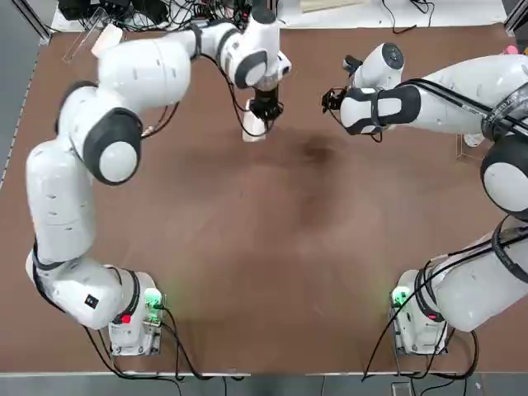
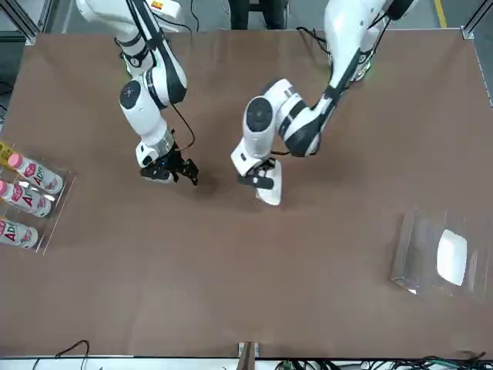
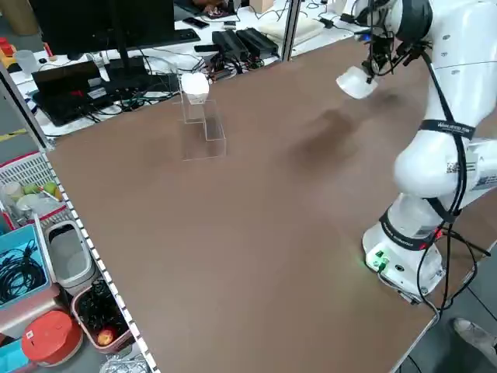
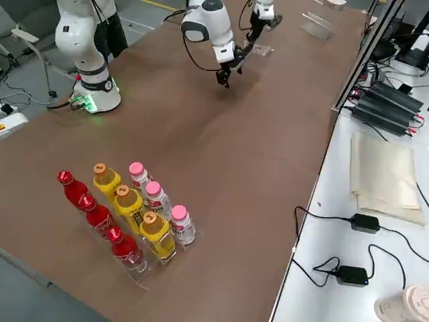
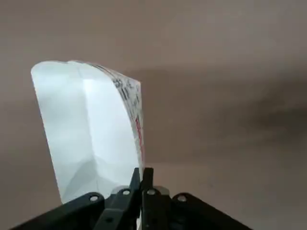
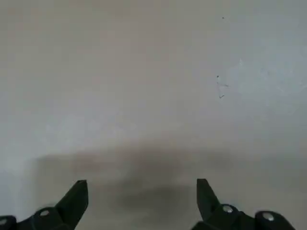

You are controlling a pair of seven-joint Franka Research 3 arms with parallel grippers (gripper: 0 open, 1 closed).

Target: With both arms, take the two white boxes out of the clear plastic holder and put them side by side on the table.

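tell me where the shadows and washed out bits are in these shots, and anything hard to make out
Top view: soft dark shadow on the table beside the held white box. Right wrist view: pale and washed out, faint shadow between the open fingers. Front view: the clear plastic holder is nearly invisible around the other white box. Left wrist view: the box's printing is blurred.

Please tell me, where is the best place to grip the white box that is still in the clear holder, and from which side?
The box stands above the holder's walls, so probably from above, with fingers on its two broad flat faces, which offer more surface than its rounded corners. The right gripper is open and empty; the left gripper holds the other box.
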